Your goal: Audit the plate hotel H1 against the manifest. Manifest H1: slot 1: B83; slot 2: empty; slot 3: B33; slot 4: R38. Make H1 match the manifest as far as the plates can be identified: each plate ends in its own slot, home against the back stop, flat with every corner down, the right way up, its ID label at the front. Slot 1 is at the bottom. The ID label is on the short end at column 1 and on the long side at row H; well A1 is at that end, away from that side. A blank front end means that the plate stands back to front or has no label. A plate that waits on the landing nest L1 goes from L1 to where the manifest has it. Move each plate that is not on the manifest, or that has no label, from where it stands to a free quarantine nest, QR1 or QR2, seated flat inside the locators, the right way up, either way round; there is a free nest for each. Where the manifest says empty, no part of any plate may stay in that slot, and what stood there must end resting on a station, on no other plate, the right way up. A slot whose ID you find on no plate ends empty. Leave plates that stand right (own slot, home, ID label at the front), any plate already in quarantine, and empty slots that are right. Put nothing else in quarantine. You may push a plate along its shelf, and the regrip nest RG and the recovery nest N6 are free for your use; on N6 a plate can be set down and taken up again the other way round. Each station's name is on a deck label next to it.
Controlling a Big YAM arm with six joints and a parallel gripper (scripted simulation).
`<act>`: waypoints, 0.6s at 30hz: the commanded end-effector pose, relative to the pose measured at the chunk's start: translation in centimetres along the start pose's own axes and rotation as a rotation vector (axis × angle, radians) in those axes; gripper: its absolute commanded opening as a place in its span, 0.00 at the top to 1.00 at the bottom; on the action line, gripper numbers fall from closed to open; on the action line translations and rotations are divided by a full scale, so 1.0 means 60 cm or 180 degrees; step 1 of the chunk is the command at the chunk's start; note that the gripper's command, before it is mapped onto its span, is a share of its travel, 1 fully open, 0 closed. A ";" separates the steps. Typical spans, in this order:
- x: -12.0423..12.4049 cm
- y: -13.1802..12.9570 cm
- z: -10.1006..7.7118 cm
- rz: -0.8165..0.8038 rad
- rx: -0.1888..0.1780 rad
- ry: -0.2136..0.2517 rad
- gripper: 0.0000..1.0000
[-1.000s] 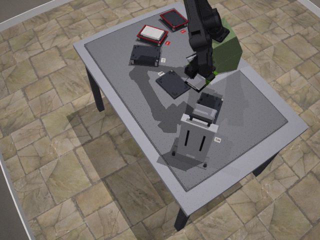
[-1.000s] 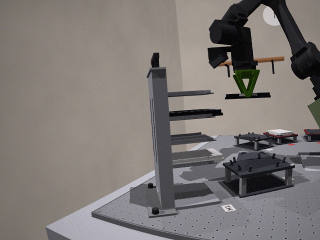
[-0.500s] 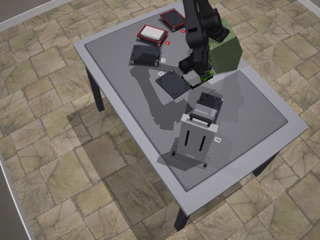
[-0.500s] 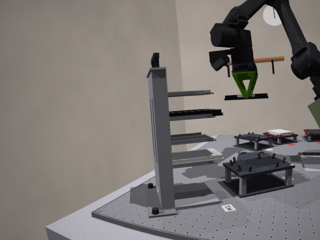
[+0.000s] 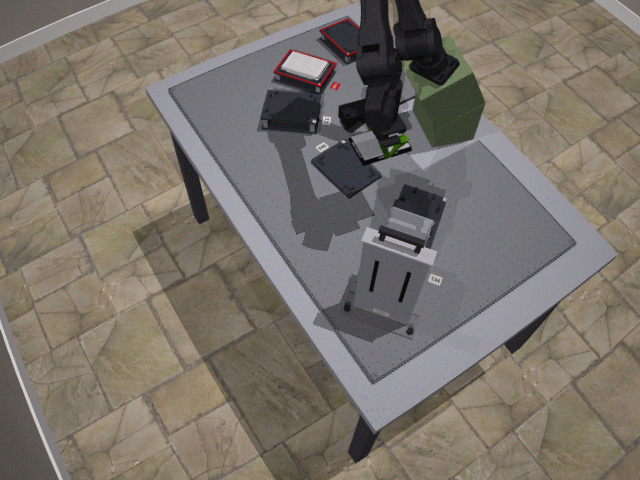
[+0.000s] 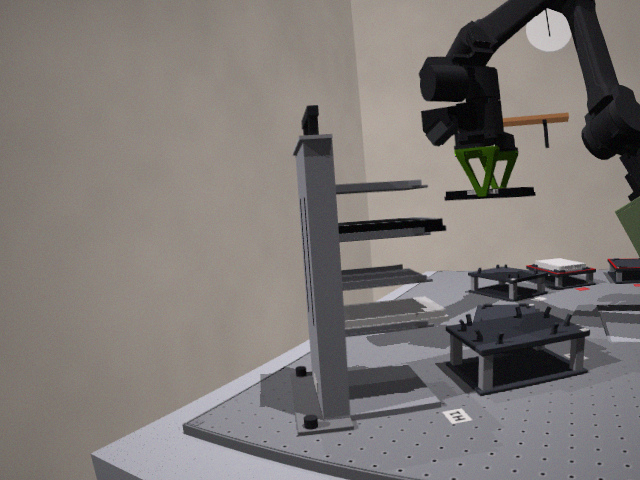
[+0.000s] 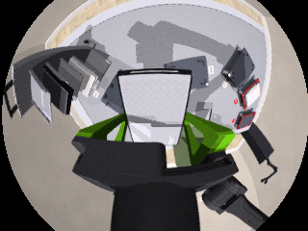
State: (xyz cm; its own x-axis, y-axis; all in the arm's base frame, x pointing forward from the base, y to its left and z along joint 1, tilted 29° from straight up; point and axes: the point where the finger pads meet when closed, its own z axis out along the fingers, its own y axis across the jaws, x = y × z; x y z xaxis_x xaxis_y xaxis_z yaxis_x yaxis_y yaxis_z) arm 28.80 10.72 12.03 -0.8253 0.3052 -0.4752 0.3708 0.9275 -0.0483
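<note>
The plate hotel H1 [image 5: 395, 268] [image 6: 320, 268] stands near the table's front, with its shelves facing the arm. My gripper [image 5: 386, 144] [image 6: 488, 190] [image 7: 155, 115] has green fingers and is shut on a dark plate with a pale top [image 5: 368, 148] [image 6: 516, 192] [image 7: 156, 103]. It holds the plate level in the air, in front of the hotel and about level with the top shelf [image 6: 377, 189], which is bare. A black plate [image 6: 390, 225] lies on the third shelf. I cannot tell what the two lower shelves hold.
A dark nest [image 5: 345, 167] [image 6: 516, 333] stands below the gripper, and another dark nest [image 5: 290, 110] [image 6: 504, 279] stands behind it. A red-edged nest holds a white plate [image 5: 305, 66] [image 6: 560, 264]. A second red-edged nest [image 5: 341, 36] [image 6: 625, 266] lies beyond. The arm's green base block [image 5: 444, 103] stands at the right.
</note>
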 end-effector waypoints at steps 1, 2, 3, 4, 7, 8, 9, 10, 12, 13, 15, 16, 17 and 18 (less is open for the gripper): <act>-0.031 0.004 -0.022 0.0324 -0.0094 -0.0093 0.14; -0.027 0.007 -0.016 0.0348 -0.0066 -0.0068 0.14; -0.013 0.012 -0.011 0.0313 -0.0055 -0.0035 0.14; -0.012 0.012 -0.011 0.0365 -0.0055 -0.0034 0.14; -0.015 0.009 -0.011 0.0495 -0.0052 -0.0038 0.14; -0.015 0.009 -0.011 0.0495 -0.0052 -0.0038 0.14; -0.020 0.007 -0.017 0.0583 -0.0087 -0.0066 0.14; -0.021 0.007 -0.017 0.0637 -0.0088 -0.0065 0.14; -0.020 0.007 -0.017 0.0742 -0.0087 -0.0062 0.14; -0.020 0.007 -0.017 0.0795 -0.0087 -0.0062 0.14; -0.015 -0.019 -0.009 0.0920 -0.0031 -0.0033 0.14; -0.016 -0.025 -0.009 0.0970 -0.0024 -0.0029 0.14; -0.017 -0.031 -0.009 0.1020 -0.0019 -0.0026 0.14; -0.018 -0.036 -0.009 0.1073 -0.0019 -0.0026 0.14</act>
State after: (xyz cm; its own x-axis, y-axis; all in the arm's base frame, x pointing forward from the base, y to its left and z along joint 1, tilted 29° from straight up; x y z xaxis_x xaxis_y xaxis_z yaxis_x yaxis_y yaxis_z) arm 28.60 9.47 12.17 -0.7106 0.5239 -0.4696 0.5615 0.8245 0.0701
